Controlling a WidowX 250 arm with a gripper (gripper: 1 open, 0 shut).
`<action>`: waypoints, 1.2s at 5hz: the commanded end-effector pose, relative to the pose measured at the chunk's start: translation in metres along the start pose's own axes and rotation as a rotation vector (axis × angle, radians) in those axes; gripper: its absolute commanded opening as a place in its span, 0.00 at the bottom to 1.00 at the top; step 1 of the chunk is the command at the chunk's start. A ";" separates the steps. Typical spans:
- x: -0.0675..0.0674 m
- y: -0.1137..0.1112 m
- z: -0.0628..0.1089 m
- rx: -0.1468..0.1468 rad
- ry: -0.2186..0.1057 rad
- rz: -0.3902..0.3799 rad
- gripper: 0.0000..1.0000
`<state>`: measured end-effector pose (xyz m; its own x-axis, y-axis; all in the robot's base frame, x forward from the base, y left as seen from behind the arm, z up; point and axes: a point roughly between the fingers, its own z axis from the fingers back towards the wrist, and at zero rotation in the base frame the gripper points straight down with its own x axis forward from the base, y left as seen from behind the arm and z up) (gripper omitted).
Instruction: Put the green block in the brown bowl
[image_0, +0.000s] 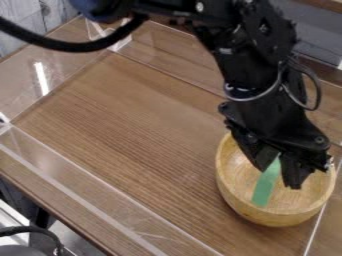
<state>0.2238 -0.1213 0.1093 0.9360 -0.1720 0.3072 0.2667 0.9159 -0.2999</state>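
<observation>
Gripper (291, 170) looks parted over green block (266, 187); best lift straight up, clear of brown bowl (235, 178) rim.

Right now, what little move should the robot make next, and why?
Probably lift the fingers straight up, slowly, out of the bowl. The green block looks to be inside the bowl's rim, with the arm right above it. I can't tell whether the fingers are fully clear, so a gentle rise seems wisest.
</observation>
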 end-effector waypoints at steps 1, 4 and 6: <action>0.010 0.002 0.007 -0.004 -0.038 -0.002 1.00; 0.022 0.026 0.028 0.009 -0.048 0.036 1.00; 0.055 0.094 0.088 0.115 -0.069 0.062 1.00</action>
<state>0.2751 -0.0136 0.1638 0.9480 -0.0847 0.3068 0.1606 0.9596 -0.2311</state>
